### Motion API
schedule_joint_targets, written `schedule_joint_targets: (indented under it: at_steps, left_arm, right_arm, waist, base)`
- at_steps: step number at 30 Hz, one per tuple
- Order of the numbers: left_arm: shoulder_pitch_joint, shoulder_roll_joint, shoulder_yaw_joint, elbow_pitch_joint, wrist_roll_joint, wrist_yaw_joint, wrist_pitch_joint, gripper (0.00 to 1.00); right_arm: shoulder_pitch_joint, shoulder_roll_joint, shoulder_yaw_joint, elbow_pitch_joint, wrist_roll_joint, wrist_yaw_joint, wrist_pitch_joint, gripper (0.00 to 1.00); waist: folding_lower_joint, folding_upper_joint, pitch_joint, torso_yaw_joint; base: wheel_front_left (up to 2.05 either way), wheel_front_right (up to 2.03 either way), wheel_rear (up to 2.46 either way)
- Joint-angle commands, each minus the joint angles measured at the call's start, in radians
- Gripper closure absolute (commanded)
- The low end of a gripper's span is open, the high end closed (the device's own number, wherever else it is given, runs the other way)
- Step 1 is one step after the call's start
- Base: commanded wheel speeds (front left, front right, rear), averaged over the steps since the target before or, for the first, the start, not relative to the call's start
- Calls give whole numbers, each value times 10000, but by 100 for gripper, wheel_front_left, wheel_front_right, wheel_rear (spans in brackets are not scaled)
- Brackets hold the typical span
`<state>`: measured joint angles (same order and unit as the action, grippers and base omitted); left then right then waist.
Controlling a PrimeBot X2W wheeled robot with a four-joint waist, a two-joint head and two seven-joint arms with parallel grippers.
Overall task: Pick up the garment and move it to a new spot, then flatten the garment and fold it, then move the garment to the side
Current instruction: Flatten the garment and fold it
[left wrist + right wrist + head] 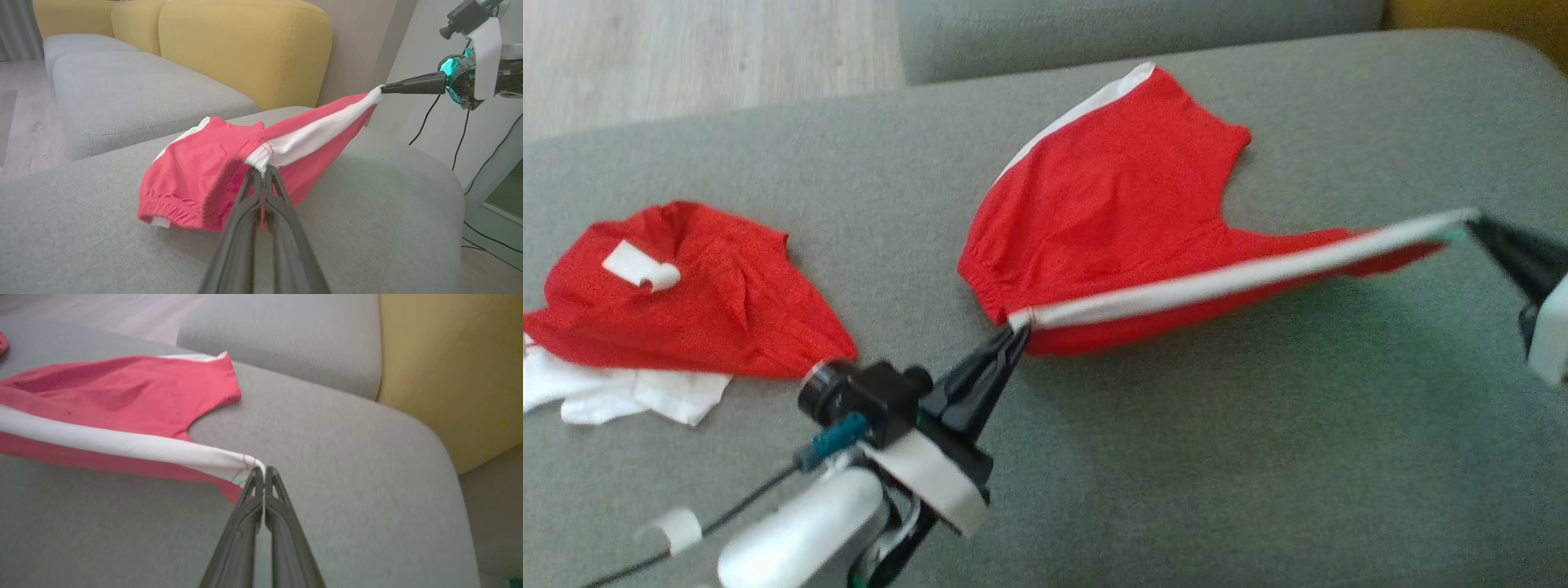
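Note:
The garment (1119, 204) is a pair of red shorts with a white side stripe, half lifted off the grey sofa cushion (1258, 457). My left gripper (1018, 324) is shut on the waistband end of the stripe. My right gripper (1474, 220) is shut on the stripe's other end, so the white band hangs taut between them. In the left wrist view my left gripper (261, 168) pinches the gathered elastic of the garment (196, 179), with the right gripper (384, 87) at the far end. In the right wrist view my right gripper (261, 471) holds the hem corner of the garment (122, 388).
A second red garment (686, 294) lies crumpled on white cloth (621, 396) at the cushion's left side. Another grey seat (135, 94) and yellow backrests (245, 49) stand beyond. Wooden floor (686, 57) lies past the far edge. Cables (461, 134) hang at the right.

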<state>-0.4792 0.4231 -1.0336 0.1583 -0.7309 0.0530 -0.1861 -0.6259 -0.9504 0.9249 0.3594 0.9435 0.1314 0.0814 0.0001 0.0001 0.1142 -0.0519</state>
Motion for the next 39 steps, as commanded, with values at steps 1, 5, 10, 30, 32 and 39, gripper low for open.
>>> schedule_joint_targets:
  at_steps: [1,5,10,30,32,39]
  left_arm:
    - [-738,188,511,-268,-8,72,-26,100]
    - [-1293,86,655,-138,122,60,-29,100]
    - [-1999,-116,810,244,185,-15,43,100]
    - [-4514,-2056,825,3071,365,-704,-172,100]
    - [-4662,-2266,818,3324,379,-763,-254,100]
    - [-5027,-2884,924,4157,328,-872,-493,18]
  right_arm:
    - [-355,-243,-330,-57,-212,-7,-226,100]
    - [-977,50,-780,99,-891,-7,-422,100]
    - [-1941,360,-990,304,-1502,-7,-163,100]
    - [-5884,958,603,2350,-2217,-7,492,100]
    - [-6130,1009,762,2534,-2199,-7,399,100]
    - [-6855,1183,1270,3498,-2290,-7,165,0]
  waist:
    - [-1,-1,335,185]
    - [-1,-1,845,427]
    - [-1,-1,1527,789]
    - [-1,-1,3835,2631]
    - [-1,-1,3957,2767]
    - [-1,-1,4212,3138]
  base:
    - [0,0,0]
    - [0,0,0]
    - [0,0,0]
    - [0,0,0]
    - [0,0,0]
    - [0,0,0]
